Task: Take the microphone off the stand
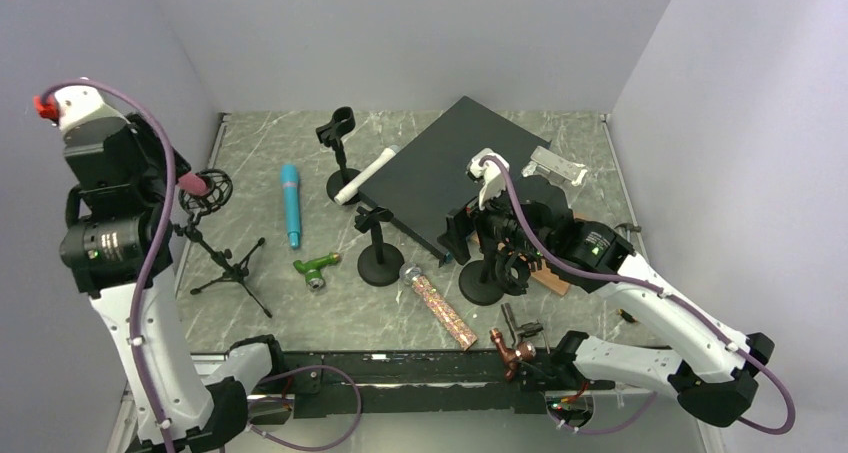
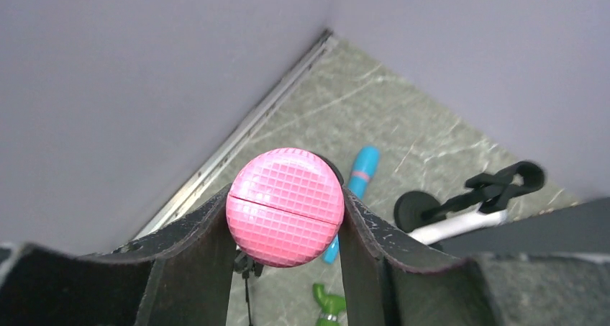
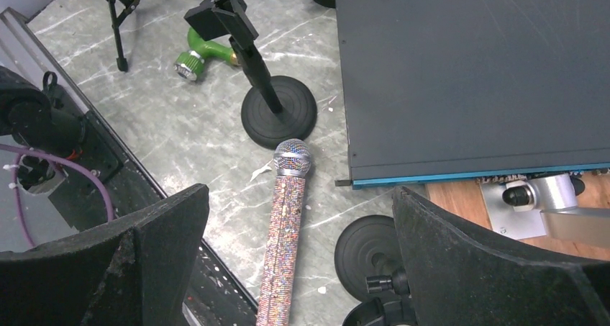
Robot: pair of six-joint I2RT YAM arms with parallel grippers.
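Blue microphone (image 1: 291, 205), green fitting (image 1: 317, 268), glitter microphone (image 1: 440, 306) lying flat, black panel (image 1: 450, 168), round-base stand (image 1: 381, 270)

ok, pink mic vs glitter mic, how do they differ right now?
The pink mic is raised, clamped between the fingers of the left gripper; the glitter mic lies flat on the table, untouched. Pink mic's head is a pink gridded ball; glitter mic's is silver mesh. Both are handheld microphones.

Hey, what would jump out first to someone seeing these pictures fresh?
The bright pink microphone, its ball head clamped in the left gripper at the tripod stand on the left of the table. Next, the glittery microphone lying near the front edge, framed by the open right gripper.
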